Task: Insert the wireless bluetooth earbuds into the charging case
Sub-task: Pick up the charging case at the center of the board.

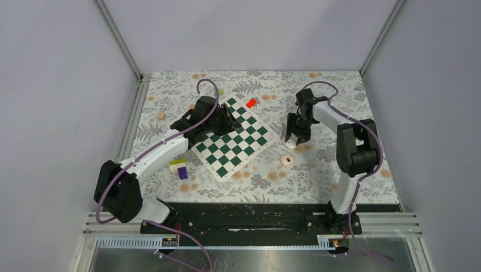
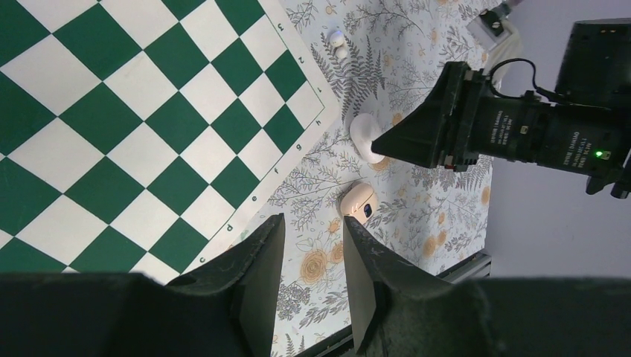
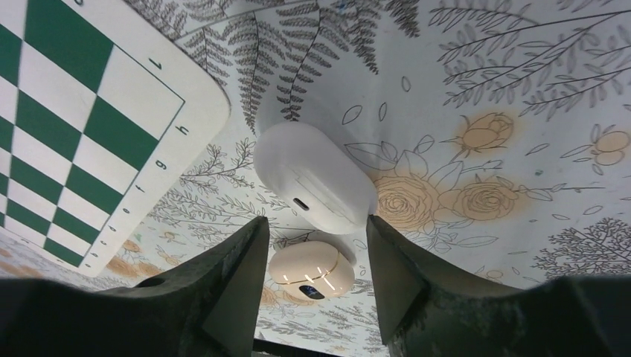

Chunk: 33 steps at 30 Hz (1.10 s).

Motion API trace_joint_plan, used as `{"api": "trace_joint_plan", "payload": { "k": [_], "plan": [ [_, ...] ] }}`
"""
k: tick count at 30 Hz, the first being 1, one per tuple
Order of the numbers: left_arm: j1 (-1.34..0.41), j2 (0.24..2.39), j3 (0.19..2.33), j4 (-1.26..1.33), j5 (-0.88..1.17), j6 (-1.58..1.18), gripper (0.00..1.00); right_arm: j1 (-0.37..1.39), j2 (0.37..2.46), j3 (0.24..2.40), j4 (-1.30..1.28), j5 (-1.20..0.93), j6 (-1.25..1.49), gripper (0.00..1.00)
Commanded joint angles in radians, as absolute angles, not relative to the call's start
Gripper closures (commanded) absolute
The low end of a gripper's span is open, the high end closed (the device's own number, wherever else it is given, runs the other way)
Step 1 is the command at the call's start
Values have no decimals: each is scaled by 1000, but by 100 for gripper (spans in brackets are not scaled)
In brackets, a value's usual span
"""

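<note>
A smooth white oval earbud piece (image 3: 312, 182) with a small dark slot lies on the floral cloth just right of the chessboard; it also shows as the white piece (image 1: 290, 145) (image 2: 363, 134). My right gripper (image 3: 312, 223) (image 1: 295, 137) hangs over it, open, with its fingers either side of the piece's near end and a gap on the left side. The beige charging case (image 3: 311, 271) (image 1: 287, 161) (image 2: 359, 202) sits just in front of it, apart. A smaller white earbud (image 2: 336, 41) lies by the board's edge. My left gripper (image 2: 312, 227) (image 1: 230, 118) hovers over the board, open and empty.
The green-and-white chessboard (image 1: 235, 139) fills the middle. A red block (image 1: 251, 102) lies behind it, a tan block (image 1: 161, 115) at far left, and a purple and yellow-green block (image 1: 180, 168) near the left arm. The right arm's body (image 2: 521, 130) crosses the left wrist view.
</note>
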<state>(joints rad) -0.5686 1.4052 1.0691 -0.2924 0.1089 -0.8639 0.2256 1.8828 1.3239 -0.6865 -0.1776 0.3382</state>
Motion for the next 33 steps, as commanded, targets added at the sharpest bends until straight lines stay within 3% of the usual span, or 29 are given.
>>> {"api": "trace_joint_plan", "payload": {
  "k": [1,6,15,24,33],
  "plan": [
    [-575,1387,1086,-251,116,-867,64,255,1912,1379,-747,-195,304,44],
    [-575,1385,1082,-250,117,-867,64,262,1945,1401,-753,-207,308,50],
    [-575,1389,1086,-250,121,-867,64,293,1963,1450,-792,-332,267,37],
    [-575,1401,1106,-269,126,-854,64,296,1981,1488,-829,-156,249,32],
    [-577,1403,1109,-274,135,-853,64,314,2059,1513,-796,-125,282,43]
  ]
}}
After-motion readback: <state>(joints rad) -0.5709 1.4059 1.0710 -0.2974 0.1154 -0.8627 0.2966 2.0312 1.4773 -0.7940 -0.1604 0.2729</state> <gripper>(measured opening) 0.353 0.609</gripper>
